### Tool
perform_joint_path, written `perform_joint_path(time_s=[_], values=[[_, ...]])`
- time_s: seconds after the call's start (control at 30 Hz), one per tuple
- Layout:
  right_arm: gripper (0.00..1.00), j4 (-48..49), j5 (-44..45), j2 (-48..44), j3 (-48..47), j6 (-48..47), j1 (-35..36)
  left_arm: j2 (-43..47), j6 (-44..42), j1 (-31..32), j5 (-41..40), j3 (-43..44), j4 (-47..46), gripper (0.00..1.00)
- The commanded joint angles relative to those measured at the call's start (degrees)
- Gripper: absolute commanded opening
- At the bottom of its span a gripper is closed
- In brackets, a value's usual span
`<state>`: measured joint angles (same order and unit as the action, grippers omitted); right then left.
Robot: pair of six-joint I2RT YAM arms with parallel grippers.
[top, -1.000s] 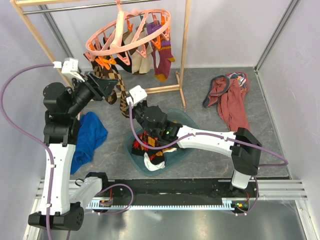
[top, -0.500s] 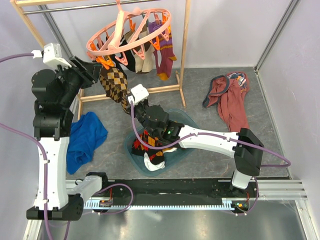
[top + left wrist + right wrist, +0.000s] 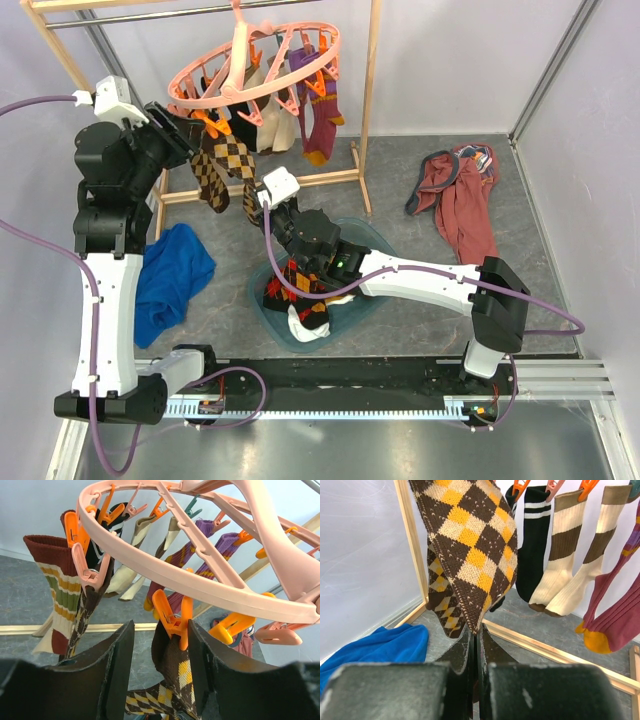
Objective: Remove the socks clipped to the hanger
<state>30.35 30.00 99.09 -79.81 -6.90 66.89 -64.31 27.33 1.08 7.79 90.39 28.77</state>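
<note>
1. Your left gripper [image 3: 161, 635] stood spread, its fingers either side of an orange clip [image 3: 172, 617] on the pink ring hanger [image 3: 210, 587].
2. That clip gripped a brown argyle cuff [image 3: 167, 655].
3. Your right gripper [image 3: 475, 635] was clenched on the middle of an argyle sock [image 3: 470, 545].
4. The other socks [image 3: 560, 555] hung clipped to the hanger, which hung inside the wooden rack [image 3: 412, 545].

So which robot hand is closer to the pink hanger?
Left. The left gripper sits just under the hanger, fingers either side of an orange clip. The right gripper is lower, pinching the argyle sock by its middle.
</note>
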Motion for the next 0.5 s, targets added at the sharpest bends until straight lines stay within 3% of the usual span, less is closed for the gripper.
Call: perform_joint_path(time_s=[0.0,0.47], values=[[0.00,1.38,-0.64,-2.50,-0.08,0.04,-0.18,-0.20,0.79,-0.03,0.98,1.81,-2.84,0.54],[0.00,0.33,-1.78,-2.58,-0.52,0.48,-0.27,-0.11,0.17,-0.03,2.40,-2.14,-9.08,0.58]])
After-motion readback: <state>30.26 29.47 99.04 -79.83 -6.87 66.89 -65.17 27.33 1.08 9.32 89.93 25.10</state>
